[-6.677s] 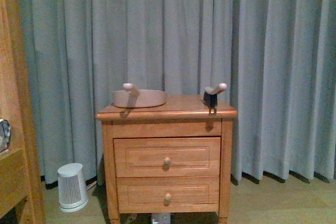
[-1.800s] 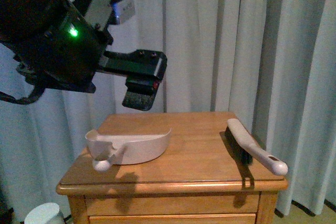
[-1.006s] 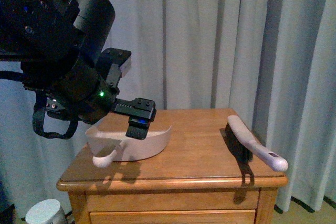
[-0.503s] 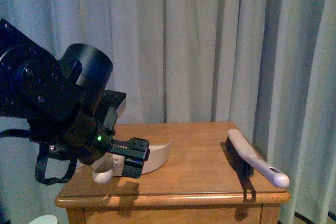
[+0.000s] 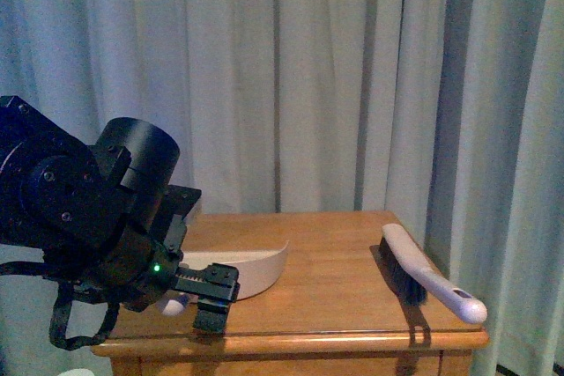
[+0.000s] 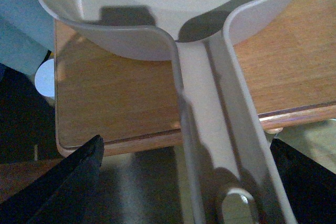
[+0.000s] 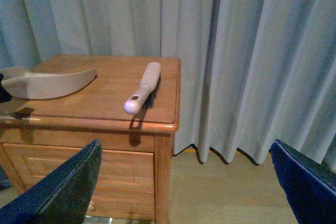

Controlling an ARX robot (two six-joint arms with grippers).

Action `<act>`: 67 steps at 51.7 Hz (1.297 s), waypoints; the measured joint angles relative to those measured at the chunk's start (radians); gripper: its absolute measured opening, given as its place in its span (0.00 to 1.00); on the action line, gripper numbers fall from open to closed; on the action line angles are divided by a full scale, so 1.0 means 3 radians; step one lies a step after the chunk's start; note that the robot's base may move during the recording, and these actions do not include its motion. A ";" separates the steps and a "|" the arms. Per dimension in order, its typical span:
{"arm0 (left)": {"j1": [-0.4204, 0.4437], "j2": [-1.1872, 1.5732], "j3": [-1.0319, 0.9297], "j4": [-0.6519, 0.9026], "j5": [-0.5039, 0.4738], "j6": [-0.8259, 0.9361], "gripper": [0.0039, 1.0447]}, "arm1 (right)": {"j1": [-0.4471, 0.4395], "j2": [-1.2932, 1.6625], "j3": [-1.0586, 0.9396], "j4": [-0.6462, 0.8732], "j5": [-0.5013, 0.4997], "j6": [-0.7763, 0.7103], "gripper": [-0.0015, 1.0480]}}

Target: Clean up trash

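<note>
Left wrist view has the left hand (image 6: 185, 148) spread open astride the handle of the dustpan (image 6: 157, 3) at the nightstand (image 6: 115, 103) edge, so the step looks like fetching the pan, next closing squarely on it; the right hand (image 7: 185, 145) hangs open and empty; no trash shows anywhere.

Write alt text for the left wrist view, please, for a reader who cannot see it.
The left end effector, open, straddles the handle of the beige dustpan, which juts past the edge of the wooden nightstand. Its bowl rests on top.
</note>
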 joint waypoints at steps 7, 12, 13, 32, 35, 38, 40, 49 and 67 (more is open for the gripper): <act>-0.0005 0.0004 0.0000 0.0023 0.0004 0.0000 0.93 | 0.0000 0.0000 0.0000 0.0000 0.0000 0.0000 0.93; -0.0010 0.0005 0.0000 0.0022 0.0010 0.0000 0.93 | 0.0000 0.0000 0.0000 0.0000 0.0000 0.0000 0.93; -0.0011 0.0005 0.0000 0.0022 0.0011 0.0000 0.93 | 0.0000 0.0000 0.0000 0.0000 0.0000 0.0000 0.93; -0.0022 0.0038 0.0000 -0.0023 0.0009 0.0014 0.39 | 0.0000 0.0000 0.0000 0.0000 0.0000 0.0000 0.93; -0.0025 0.0038 0.0000 -0.0024 0.0001 0.0013 0.27 | 0.0000 0.0000 0.0000 0.0000 0.0000 0.0000 0.93; -0.0025 0.0038 0.0000 -0.0024 0.0005 0.0014 0.26 | 0.0000 0.0000 0.0000 0.0000 0.0000 0.0000 0.93; -0.0025 0.0038 0.0000 -0.0024 0.0004 0.0014 0.26 | 0.0000 0.0000 0.0000 0.0000 0.0000 0.0000 0.93; -0.0015 0.0033 0.0000 -0.0023 0.0013 0.0031 0.25 | 0.0000 0.0000 0.0000 0.0000 0.0000 0.0000 0.93; 0.0043 -0.0487 -0.0140 0.0229 0.0228 0.0207 0.25 | 0.0000 0.0000 0.0000 0.0000 0.0000 0.0000 0.93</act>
